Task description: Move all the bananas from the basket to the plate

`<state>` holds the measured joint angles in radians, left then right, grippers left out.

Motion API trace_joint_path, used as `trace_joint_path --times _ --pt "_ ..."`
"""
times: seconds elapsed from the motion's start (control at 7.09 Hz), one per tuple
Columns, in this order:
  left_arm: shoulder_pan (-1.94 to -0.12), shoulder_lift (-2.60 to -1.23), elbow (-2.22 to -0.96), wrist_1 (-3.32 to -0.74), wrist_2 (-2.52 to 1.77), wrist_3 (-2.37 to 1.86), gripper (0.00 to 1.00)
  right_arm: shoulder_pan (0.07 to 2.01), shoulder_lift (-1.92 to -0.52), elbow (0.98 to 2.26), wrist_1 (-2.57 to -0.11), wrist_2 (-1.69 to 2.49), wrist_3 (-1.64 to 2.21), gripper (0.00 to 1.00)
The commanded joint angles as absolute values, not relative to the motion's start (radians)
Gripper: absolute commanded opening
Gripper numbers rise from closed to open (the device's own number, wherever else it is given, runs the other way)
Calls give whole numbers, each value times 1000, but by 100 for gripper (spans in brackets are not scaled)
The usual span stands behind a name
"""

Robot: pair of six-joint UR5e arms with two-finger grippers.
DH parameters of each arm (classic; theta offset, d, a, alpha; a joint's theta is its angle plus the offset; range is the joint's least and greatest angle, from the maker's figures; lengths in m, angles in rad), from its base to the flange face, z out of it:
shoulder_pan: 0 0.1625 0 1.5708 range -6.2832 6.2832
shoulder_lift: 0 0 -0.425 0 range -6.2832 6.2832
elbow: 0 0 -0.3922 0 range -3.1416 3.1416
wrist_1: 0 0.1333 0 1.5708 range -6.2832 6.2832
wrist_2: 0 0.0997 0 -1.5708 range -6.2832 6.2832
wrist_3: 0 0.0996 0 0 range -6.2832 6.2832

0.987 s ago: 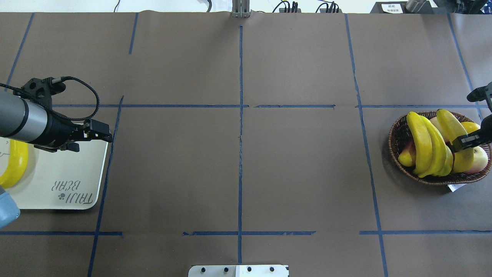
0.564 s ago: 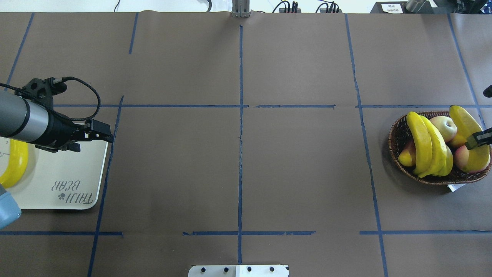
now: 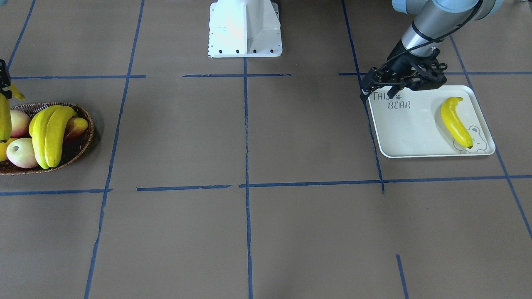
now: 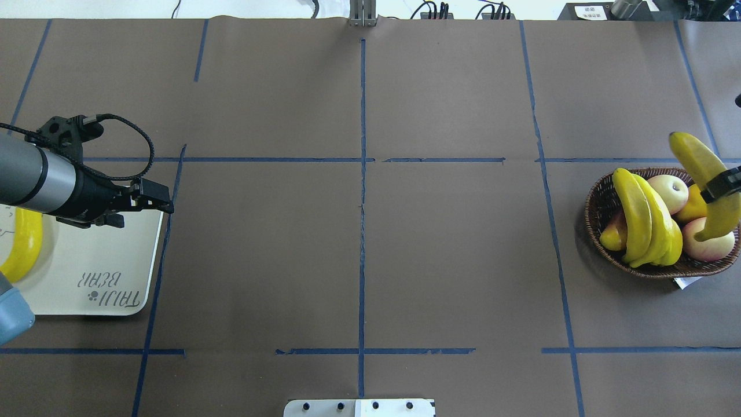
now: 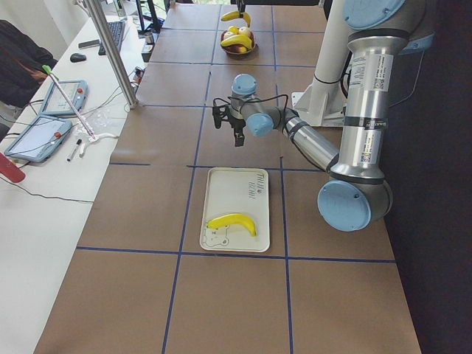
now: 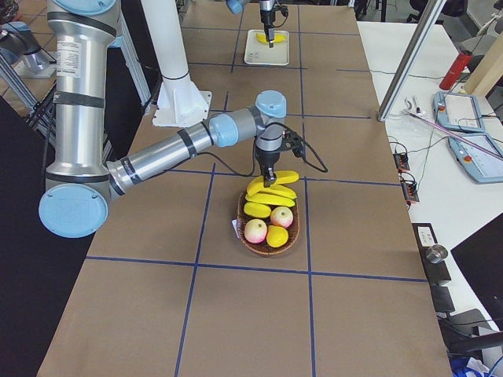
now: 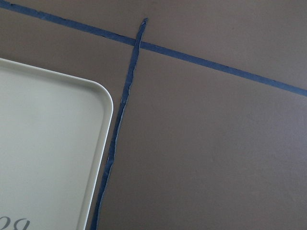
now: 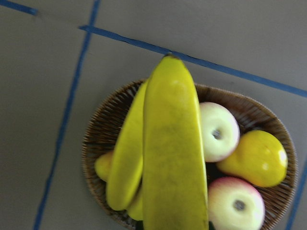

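Observation:
The brown wicker basket point(image 4: 596, 202) sits at the table's right with two bananas point(image 4: 637, 214) lying along its left side. My right gripper point(image 4: 723, 184) is shut on a third banana point(image 4: 697, 159), held lifted above the basket; the right wrist view shows this banana point(image 8: 175, 158) hanging over the basket point(image 8: 98, 139). At the far left lies the cream plate point(image 4: 104, 255) with one banana point(image 4: 23, 243) on it. My left gripper point(image 4: 165, 204) hovers over the plate's far right corner, open and holding nothing. The left wrist view shows only the plate's corner point(image 7: 48, 143).
Two red-white apples point(image 4: 671, 191) and a yellow pear-like fruit point(image 8: 254, 160) also lie in the basket. A white tag point(image 4: 686, 282) pokes out beside it. The robot's white base point(image 3: 245, 29) stands at the near edge. Blue tape lines cross the brown table.
My right gripper has lifted its banana up out of the basket, uncovering the apples beneath. The left arm has barely moved.

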<state>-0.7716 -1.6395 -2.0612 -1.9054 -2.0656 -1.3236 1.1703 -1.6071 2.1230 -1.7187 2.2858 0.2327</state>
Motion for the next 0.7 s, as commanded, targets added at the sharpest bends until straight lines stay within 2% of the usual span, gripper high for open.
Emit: trace_joint_path --times 0.0,0.28,0.56 --pt "-772 -1676 -2060 -1905 -2069 -1353 100 1164 -1444 2096 -1727 2437 265 0" --pt "-770 -1808 -2039 -1916 -2074 -1490 100 1035 -1274 2089 -1715 2444 576 1" --pt "-724 -1926 -2028 -1983 -2071 -1694 100 928 -1160 2089 -1692 2442 762 1"
